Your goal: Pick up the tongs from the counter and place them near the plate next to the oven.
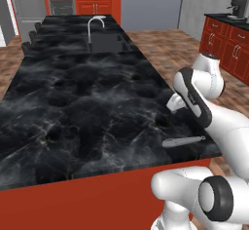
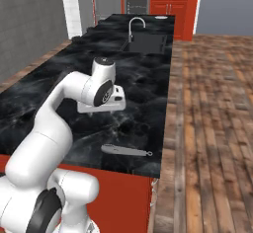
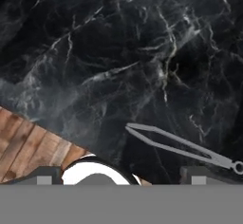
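The grey metal tongs lie flat on the black marbled counter, close to its near right corner. From the right base they show as the tongs by the counter's front edge. In the hand view the tongs lie just ahead of the right fingertip, with the joined ringed end at the right. My gripper hangs above the counter, open and holding nothing. The hand hovers a little beyond the tongs. A small white plate sits at the counter's far end, near the oven.
A sink with a curved faucet is set into the far half of the counter. Red cabinets and a coffee machine stand at the right wall. Wooden floor runs along the counter's right side.
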Controlling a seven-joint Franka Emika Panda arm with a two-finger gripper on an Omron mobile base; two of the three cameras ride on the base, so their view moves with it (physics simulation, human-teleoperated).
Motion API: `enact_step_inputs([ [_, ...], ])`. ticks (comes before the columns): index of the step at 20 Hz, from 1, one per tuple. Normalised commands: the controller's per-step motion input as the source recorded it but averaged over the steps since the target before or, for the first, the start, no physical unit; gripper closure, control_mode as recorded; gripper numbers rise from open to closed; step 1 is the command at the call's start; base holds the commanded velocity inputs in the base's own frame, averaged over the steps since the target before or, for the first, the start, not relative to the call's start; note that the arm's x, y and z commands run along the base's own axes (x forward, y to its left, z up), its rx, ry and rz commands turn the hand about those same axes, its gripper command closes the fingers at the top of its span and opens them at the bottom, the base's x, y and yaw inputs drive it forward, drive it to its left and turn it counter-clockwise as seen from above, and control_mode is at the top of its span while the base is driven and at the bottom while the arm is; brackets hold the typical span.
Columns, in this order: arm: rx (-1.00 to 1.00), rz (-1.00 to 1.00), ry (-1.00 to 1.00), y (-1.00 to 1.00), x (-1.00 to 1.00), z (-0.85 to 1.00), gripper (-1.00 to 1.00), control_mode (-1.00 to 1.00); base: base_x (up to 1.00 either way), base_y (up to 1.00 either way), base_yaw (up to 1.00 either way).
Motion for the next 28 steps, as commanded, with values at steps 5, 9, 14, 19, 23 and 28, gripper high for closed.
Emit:
enact_step_inputs([
  [5, -0.05, 0.34, 0.02, 0.0, 0.06, -0.39, -1.0, -1.0, 0.0, 0.0, 0.0],
  [9, -0.07, 0.38, 0.05, -0.03, 0.0, -0.3, -1.0, -1.0, 0.0, 0.0, 0.0],
  [14, -0.12, 0.43, 0.01, -0.12, 0.0, -0.24, -1.0, -1.0, 0.0, 0.0, 0.0],
  [19, -0.09, 0.46, 0.0, -0.17, 0.0, -0.29, -1.0, -1.0, 0.0, 0.0, 0.0],
  [23, -0.02, 0.41, 0.0, -0.23, 0.0, -0.29, -1.0, -1.0, 0.0, 0.0, 0.0],
  [28, 0.0, 0.32, 0.0, -0.34, 0.0, -0.36, -1.0, -1.0, 0.0, 0.0, 0.0],
])
